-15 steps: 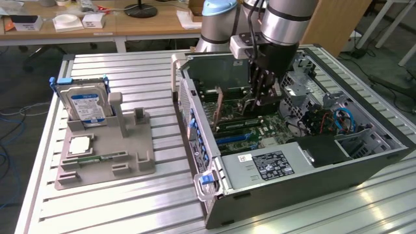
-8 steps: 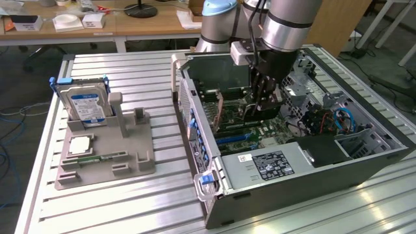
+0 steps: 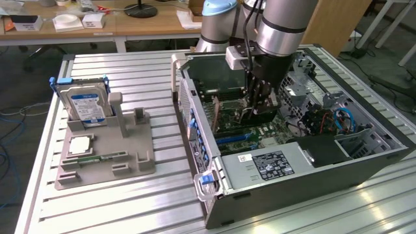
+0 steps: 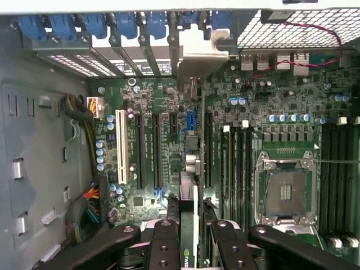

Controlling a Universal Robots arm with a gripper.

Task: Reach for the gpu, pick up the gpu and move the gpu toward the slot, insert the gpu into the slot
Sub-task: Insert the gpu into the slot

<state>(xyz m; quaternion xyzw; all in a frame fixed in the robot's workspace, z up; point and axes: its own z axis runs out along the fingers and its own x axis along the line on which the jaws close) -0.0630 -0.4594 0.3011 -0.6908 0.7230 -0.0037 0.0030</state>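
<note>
The gripper (image 4: 194, 239) is seen closed on the gpu (image 4: 193, 185), its dark fingers (image 4: 166, 242) pressed against the two faces of the card, which is held edge-on between them. In the exterior view, the gripper (image 3: 256, 102) is lowered inside the open computer case (image 3: 293, 180), with the gpu (image 3: 263, 117) held just over the board. The card's metal bracket (image 4: 202, 59) is turned toward the row of rear openings with blue clips. The slot (image 4: 191, 121) (a narrow blue strip) is found directly in line with the card and partly covered by it; whether the card's edge is already seated cannot be told. Around it the green motherboard (image 4: 292, 95) is spread, with the square silver CPU socket (image 4: 286, 191) well to one side. Outside the case, on the ribbed metal table (image 3: 130, 204), a hard drive (image 3: 87, 105) is stood upright in a grey holder (image 3: 104, 163).
</note>
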